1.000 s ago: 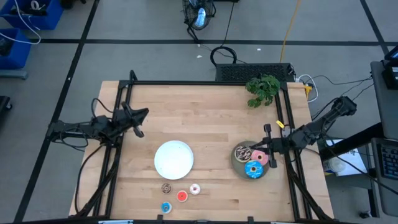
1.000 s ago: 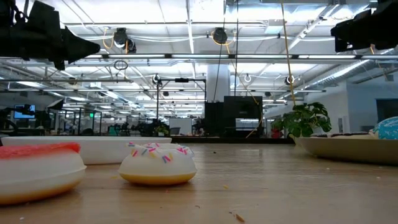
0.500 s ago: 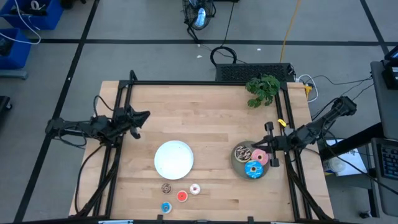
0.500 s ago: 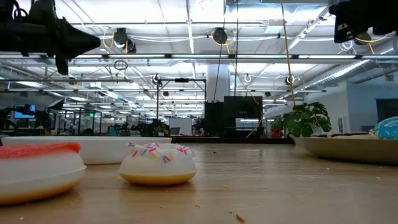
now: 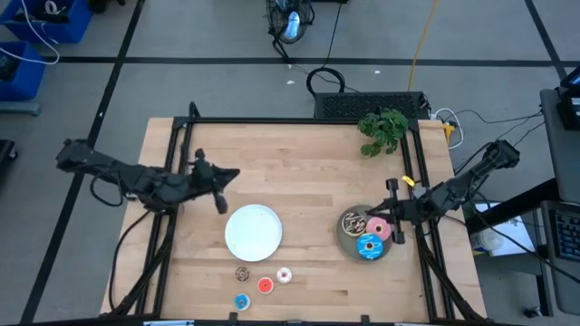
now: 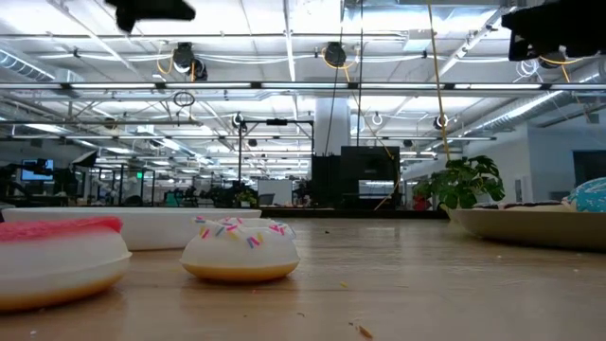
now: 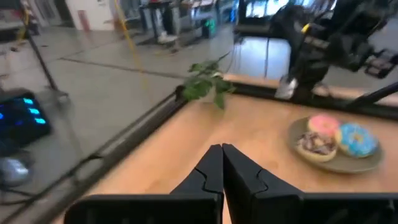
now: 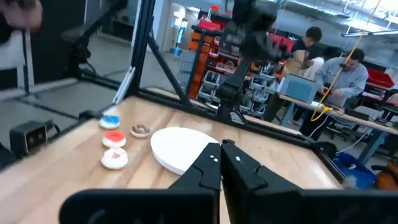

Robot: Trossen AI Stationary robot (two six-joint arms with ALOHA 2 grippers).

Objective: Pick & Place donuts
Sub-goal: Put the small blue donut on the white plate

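I count seven donuts on the tabletop [image 5: 299, 172]. Three larger ones sit together on the round grey plate [image 5: 348, 246] at the right side: a chocolate donut with white drizzle [image 5: 353, 221], a pink donut [image 5: 381, 229] and a blue donut [image 5: 369, 245], all crowded against one another. Four tiny ones lie loose on the wood just in front of the round white plate [image 5: 254, 232]: a brown one [image 5: 242, 273], a red one [image 5: 265, 285], a white-pink one [image 5: 284, 275] and a blue one [image 5: 242, 302]. That white plate has nothing on it.

I have two grippers in sight. The left gripper [image 5: 220, 181] hangs above the tabletop just beside the far-left rim of the white plate; in its wrist view its two fingers [image 7: 211, 171] are pressed together, gripping nothing. The right gripper [image 5: 390, 215] sits over the right edge of the tabletop, right next to the grey plate and the pink donut; its wrist view shows its two fingers [image 8: 209, 168] closed against each other too, nothing between them.

One small potted plant [image 5: 382, 129] stands at the far right corner. From the right wrist view I can make out two people [image 8: 328, 68] standing at a workbench in the room beyond the tabletop.
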